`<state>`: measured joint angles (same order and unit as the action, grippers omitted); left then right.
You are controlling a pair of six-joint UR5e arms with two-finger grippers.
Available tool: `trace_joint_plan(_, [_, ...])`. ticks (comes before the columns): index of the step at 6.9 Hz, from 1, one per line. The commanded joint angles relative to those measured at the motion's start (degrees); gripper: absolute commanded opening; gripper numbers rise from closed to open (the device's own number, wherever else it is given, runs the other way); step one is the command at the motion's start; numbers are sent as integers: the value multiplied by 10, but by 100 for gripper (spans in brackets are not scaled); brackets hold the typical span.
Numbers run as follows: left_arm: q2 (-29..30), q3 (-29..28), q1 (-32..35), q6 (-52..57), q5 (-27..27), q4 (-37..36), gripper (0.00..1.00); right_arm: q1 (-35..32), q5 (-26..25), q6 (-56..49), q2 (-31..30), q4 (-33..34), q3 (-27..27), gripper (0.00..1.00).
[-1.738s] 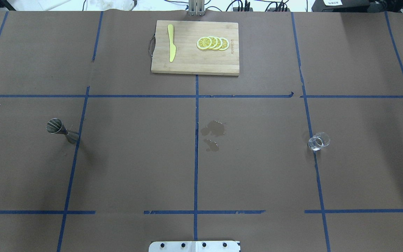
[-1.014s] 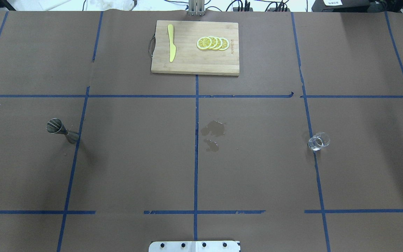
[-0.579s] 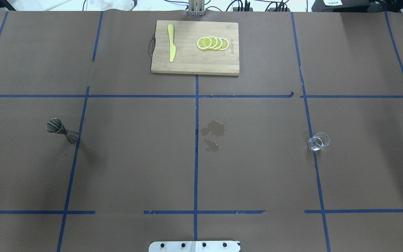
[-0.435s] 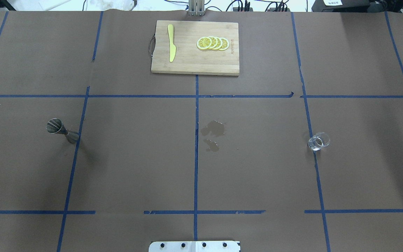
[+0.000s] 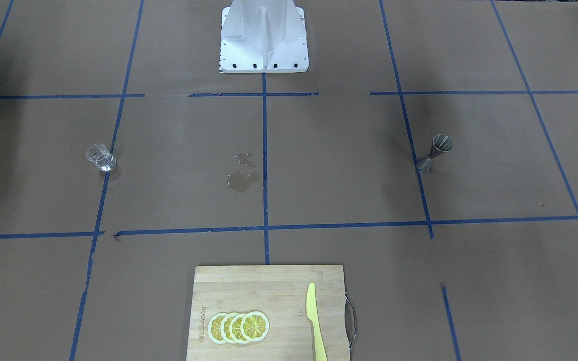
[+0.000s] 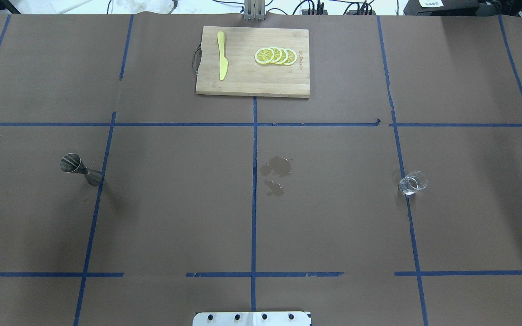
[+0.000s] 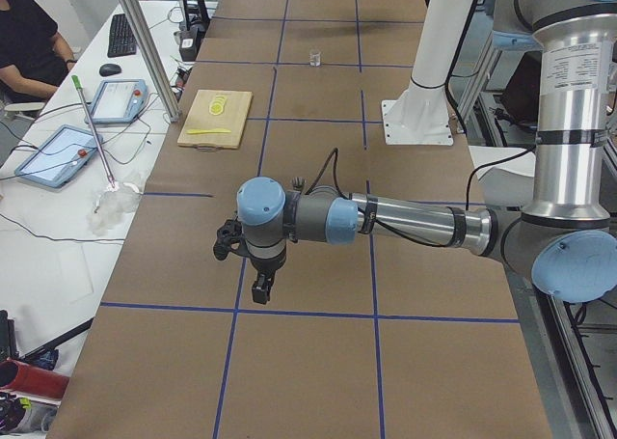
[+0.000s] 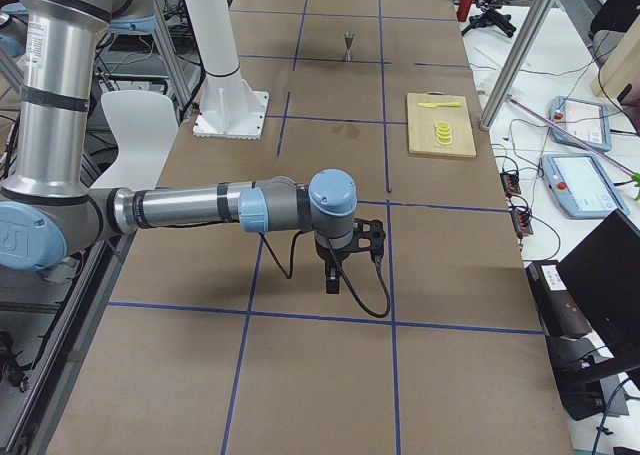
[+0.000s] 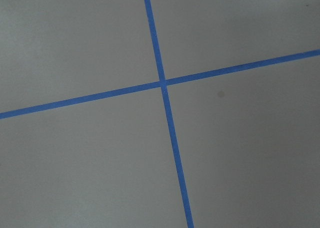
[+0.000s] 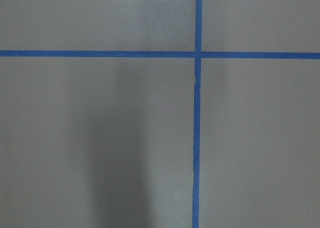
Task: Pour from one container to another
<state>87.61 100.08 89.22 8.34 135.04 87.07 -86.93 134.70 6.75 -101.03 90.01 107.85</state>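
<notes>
Brown paper covers the long table (image 6: 175, 203), divided into rectangles by lines of blue tape (image 6: 254, 217). At the robot's edge sits a white metal base plate (image 5: 264, 35) with a pedestal.

Seen from the table's ends, the grey-and-blue left arm (image 7: 405, 222) reaches out low over the paper, and its black left gripper (image 7: 262, 289) points down above a blue line. The right arm (image 8: 200, 207) is stretched out the same way at the opposite end, with the right gripper (image 8: 333, 277) hanging above the paper near a tape crossing. Both grippers show only from the side, so it cannot be told whether their jaws are spread or pressed together. Each wrist camera sees only paper and crossing tape.

On the far side of the table lies a rectangular bamboo cutting board (image 6: 243, 77). It carries a yellow plastic knife (image 6: 221, 56) and a row of four overlapping lemon slices (image 6: 275, 55).

Near the centre line is a dark wet stain (image 6: 277, 167) in two patches.

The small grey steel hourglass-shaped jigger (image 6: 79, 169) stands upright on the robot's left, its foot touching a tape line. The small clear glass cup (image 6: 413, 183) stands upright well apart on the robot's right, beside another line; it may hold a little clear liquid, though it is too small to be sure.
</notes>
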Motion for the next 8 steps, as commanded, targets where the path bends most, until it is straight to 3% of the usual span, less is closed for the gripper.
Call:
trace_joint_plan(1, [10,-5,-12,-49,67,19,100,2,-1,-2,0,-6,-10,100])
trace_joint_plan(3, [10,-27,-59,-152,66,196,100,3,-2,-1,-1,-46,-22,100])
trace_joint_plan(5, [20,-16,-140,-324,45,317,100,4,-1,0,-1,-46,-22,100])
trace_joint_plan(7, [14,7,-240,-425,-128,414,100,4,0,1,-1,-45,-22,100])
trace_joint_plan(8, [3,46,-260,-460,-157,419,100,4,0,1,-1,-46,-22,100])
